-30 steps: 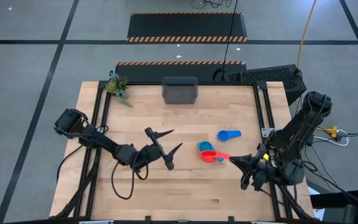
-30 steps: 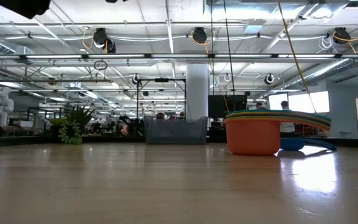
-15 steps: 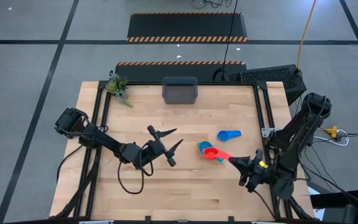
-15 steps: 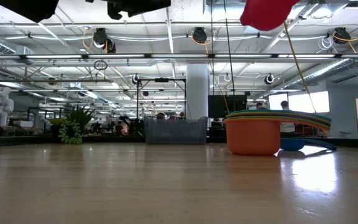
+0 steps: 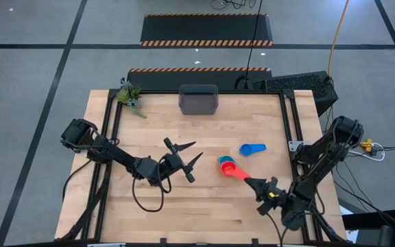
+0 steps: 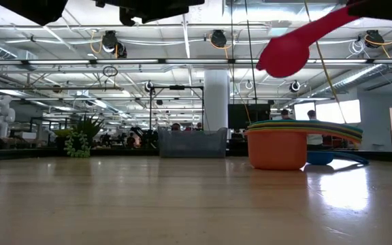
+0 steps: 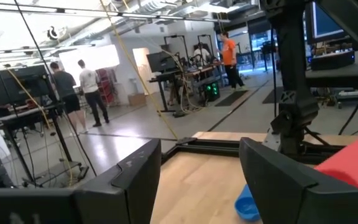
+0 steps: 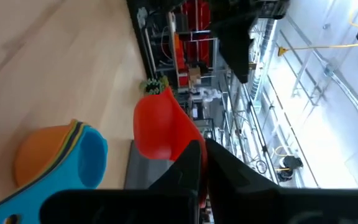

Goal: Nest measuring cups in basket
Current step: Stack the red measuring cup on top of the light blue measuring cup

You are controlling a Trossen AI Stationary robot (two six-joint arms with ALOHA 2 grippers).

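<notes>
My right gripper [image 5: 256, 185] is shut on the red measuring cup [image 5: 233, 171], which hangs in the air above the nested stack of cups [image 6: 278, 146]; the stack's outer cup is orange [image 8: 42, 155] and a cyan one [image 8: 87, 163] shows inside. The stack sits on its base, right of the table's middle [image 5: 223, 162]. A single blue cup [image 5: 252, 148] lies on the table just beyond it. The dark grey basket [image 5: 198, 99] stands at the far edge. My left gripper [image 5: 188, 152] hovers open, left of the stack. My right gripper pinches the red cup's flat handle [image 8: 188, 146] near its free end between its two fingers [image 8: 191, 171]. The fingers come slanting from the table's near-right side, along the handle. The cup is lifted clear and tilted, its bowl [image 6: 283, 56] lower than the handle.
A small green plant [image 5: 130, 95] stands at the far left corner. Bare wood lies between the stack and the basket and along the near edge. Black frame rails [image 5: 290, 116] border the table's sides. People stand in the room beyond [image 7: 86, 84].
My right gripper has drawn back toward the near edge and a little left, tipping as it went. The red cup, out of the low view a second ago, has come down into it and now tilts bowl-down above the stack. The stack has stayed put.
</notes>
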